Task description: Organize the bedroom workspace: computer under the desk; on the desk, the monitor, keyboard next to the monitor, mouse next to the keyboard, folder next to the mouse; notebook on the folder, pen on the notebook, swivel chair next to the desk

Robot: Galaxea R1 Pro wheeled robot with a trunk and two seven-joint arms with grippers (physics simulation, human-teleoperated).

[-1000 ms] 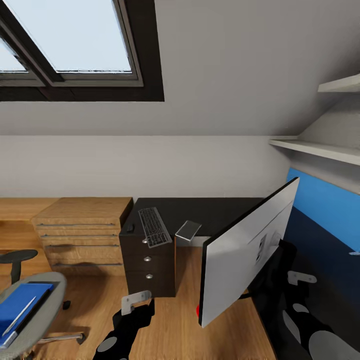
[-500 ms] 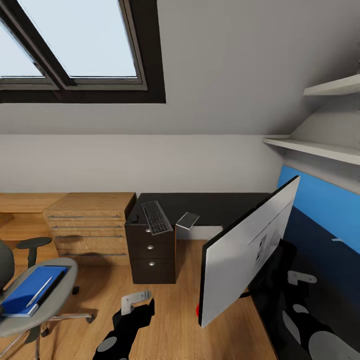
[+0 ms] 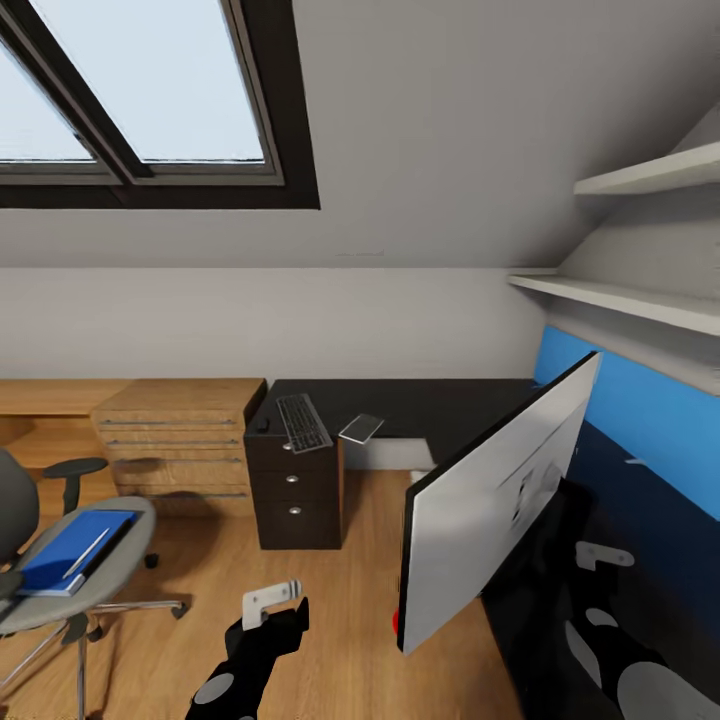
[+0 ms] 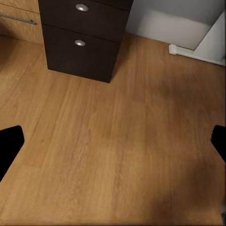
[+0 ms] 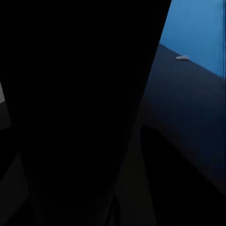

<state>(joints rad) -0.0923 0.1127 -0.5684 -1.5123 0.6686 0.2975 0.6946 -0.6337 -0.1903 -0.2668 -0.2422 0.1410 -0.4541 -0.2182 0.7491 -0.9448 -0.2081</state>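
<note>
My right gripper (image 3: 548, 530) is shut on the monitor (image 3: 490, 495), which hangs tilted in the air with its pale back toward me; the right wrist view is black. My left gripper (image 3: 285, 612) (image 4: 113, 146) is open and empty above the wooden floor. The keyboard (image 3: 303, 422) lies on the desk (image 3: 440, 405) over the drawer unit (image 3: 292, 495), with the mouse (image 3: 263, 424) on its left and the grey notebook (image 3: 361, 428) on its right at the desk's edge. At far left, the swivel chair (image 3: 110, 582) carries the blue folder (image 3: 55, 548) with the pen (image 3: 87, 552) on it. The computer is out of view.
A light wooden drawer chest (image 3: 175, 440) stands left of the black drawer unit (image 4: 82, 37). White shelves (image 3: 620, 295) and a blue wall panel (image 3: 640, 400) run along the right wall. A skylight sits at the upper left. Wooden floor (image 4: 117, 132) lies between me and the drawers.
The whole view has shifted: the desk end and drawers look smaller and farther, and more of the chair shows at left. The monitor keeps its place by my right arm.
</note>
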